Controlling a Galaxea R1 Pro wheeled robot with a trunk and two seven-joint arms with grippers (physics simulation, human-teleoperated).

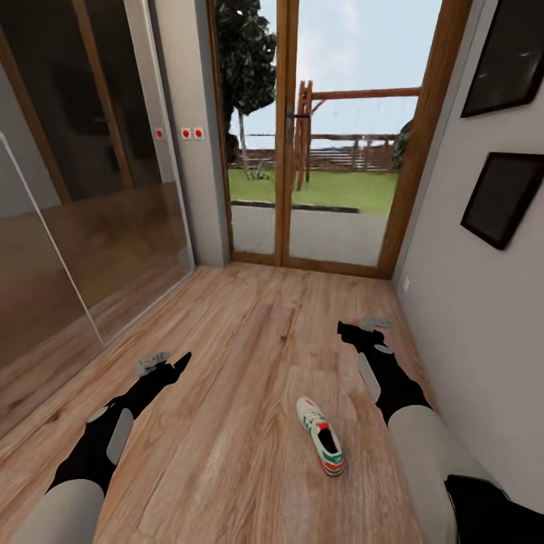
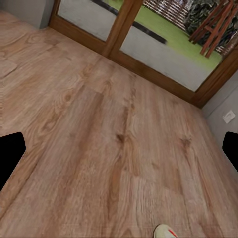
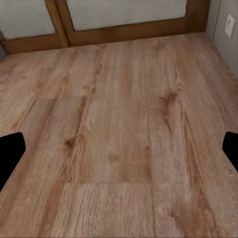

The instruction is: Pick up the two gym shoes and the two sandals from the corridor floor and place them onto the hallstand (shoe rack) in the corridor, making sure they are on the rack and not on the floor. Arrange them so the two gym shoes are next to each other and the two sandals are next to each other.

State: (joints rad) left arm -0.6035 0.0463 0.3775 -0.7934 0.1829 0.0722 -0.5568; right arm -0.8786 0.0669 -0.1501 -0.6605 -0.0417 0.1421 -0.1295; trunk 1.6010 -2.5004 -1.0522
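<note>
One gym shoe [image 1: 320, 437], white with green stripes and a red-orange tongue, lies on the corridor floor [image 1: 242, 355] between my arms, closer to the right arm. Its toe peeks in at the edge of the left wrist view [image 2: 163, 231]. My left gripper [image 1: 168, 364] hovers over bare planks to the shoe's left, open and empty [image 2: 119, 148]. My right gripper [image 1: 357, 329] is beyond the shoe near the right wall, also open and empty [image 3: 119, 151]. The other gym shoe, the sandals and the hallstand are out of view.
A wood-framed glass door [image 1: 332, 151] closes the corridor's far end. Glossy sliding panels [image 1: 91, 227] line the left side. The grey right wall carries dark picture frames [image 1: 502, 196] and a low socket [image 2: 228, 116].
</note>
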